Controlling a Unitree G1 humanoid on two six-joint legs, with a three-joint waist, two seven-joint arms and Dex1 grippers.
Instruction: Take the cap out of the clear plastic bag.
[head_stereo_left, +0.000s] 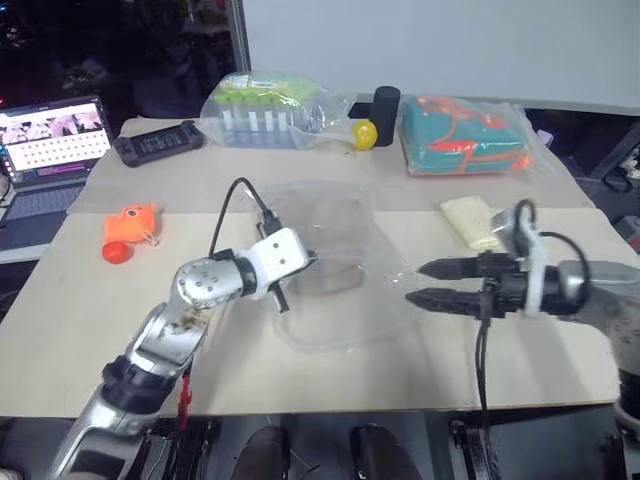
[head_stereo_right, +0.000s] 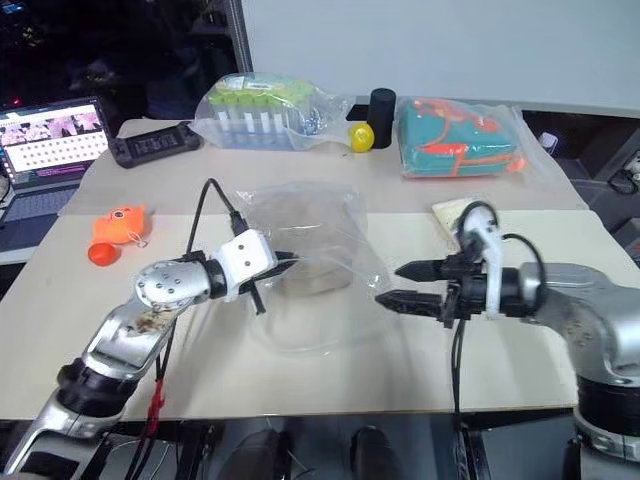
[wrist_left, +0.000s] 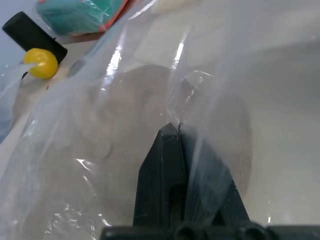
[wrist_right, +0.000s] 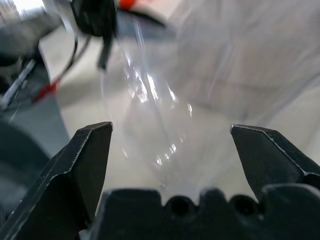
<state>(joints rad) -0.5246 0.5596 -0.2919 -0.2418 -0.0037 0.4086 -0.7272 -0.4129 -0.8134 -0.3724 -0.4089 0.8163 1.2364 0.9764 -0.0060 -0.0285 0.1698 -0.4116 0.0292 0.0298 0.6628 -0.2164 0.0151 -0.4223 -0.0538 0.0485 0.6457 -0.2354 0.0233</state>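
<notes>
The clear plastic bag (head_stereo_left: 335, 215) stands crumpled and partly raised in the middle of the table. Through its film I see the beige-tan cap (wrist_left: 125, 110), a dim shape low inside the bag (head_stereo_right: 318, 277). My left gripper (head_stereo_left: 308, 263) is at the bag's left side, shut on a fold of the plastic, its fingers (wrist_left: 167, 165) pressed together with film draped over them. On the bag's right, my right gripper (head_stereo_left: 415, 282) is open and points at its near edge with only loose film (wrist_right: 160, 120) in front of its fingers (wrist_right: 90, 165).
At the back stand a bag of green-topped tubes (head_stereo_left: 262, 108), a yellow ball (head_stereo_left: 364, 134), a black cylinder (head_stereo_left: 386, 102) and a bag with a teal-and-orange bundle (head_stereo_left: 465, 135). A cream block (head_stereo_left: 470, 220) lies right of the bag. An orange toy (head_stereo_left: 128, 228), a black device (head_stereo_left: 158, 142) and a laptop (head_stereo_left: 50, 150) are on the left.
</notes>
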